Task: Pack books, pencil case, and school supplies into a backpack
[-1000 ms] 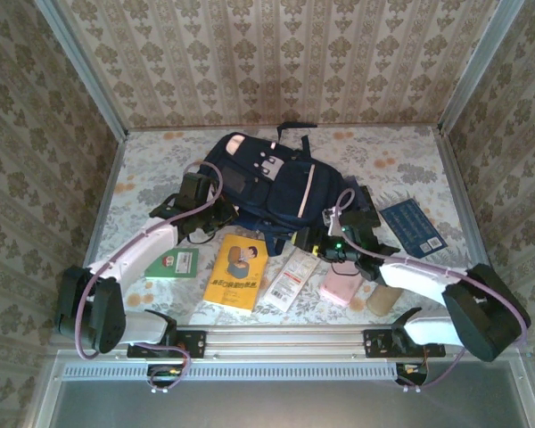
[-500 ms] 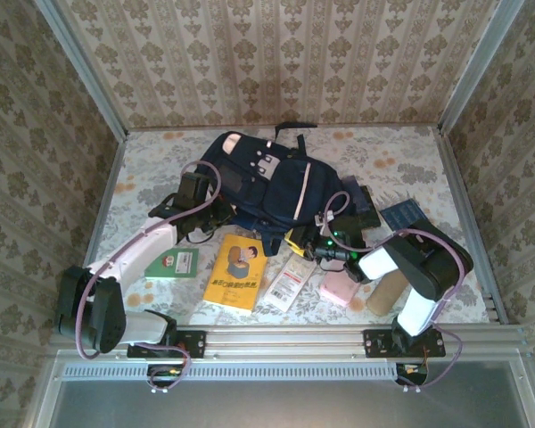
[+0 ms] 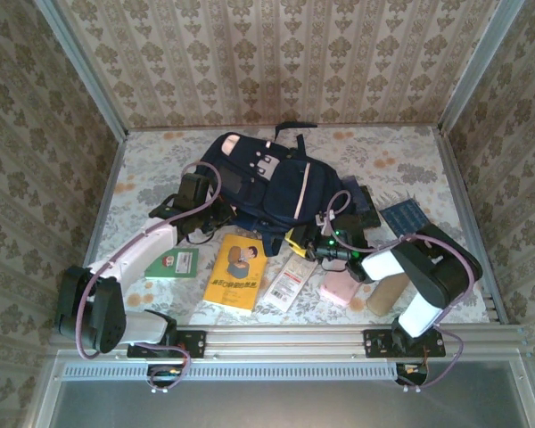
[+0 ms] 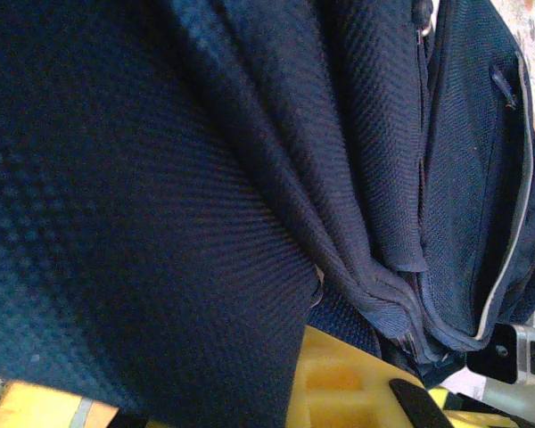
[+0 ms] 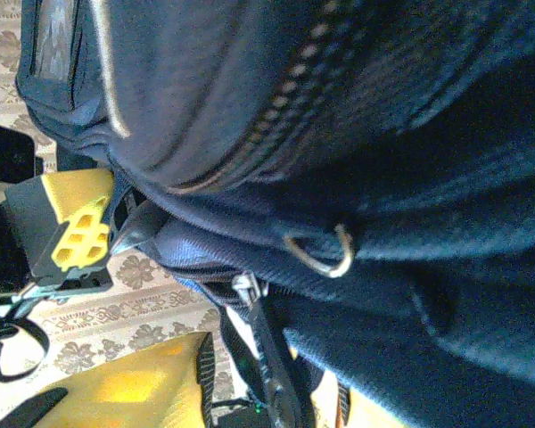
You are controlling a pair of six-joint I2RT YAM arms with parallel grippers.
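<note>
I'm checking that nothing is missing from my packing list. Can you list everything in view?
backpack: one, navy with pale stripes, mid-table toward the back
paperback: one, yellow, in front of the backpack
booklet: one, green, left of the paperback
packet: one, white with red print, right of the paperback
soft pouch: one, pink, right of the packet
cylindrical pouch: one, tan, right of the pink one
large book: one, dark blue, right of the backpack
left end effector: one, black, shut, at the backpack's left side
right end effector: one, black and yellow, at the backpack's near edge
</note>
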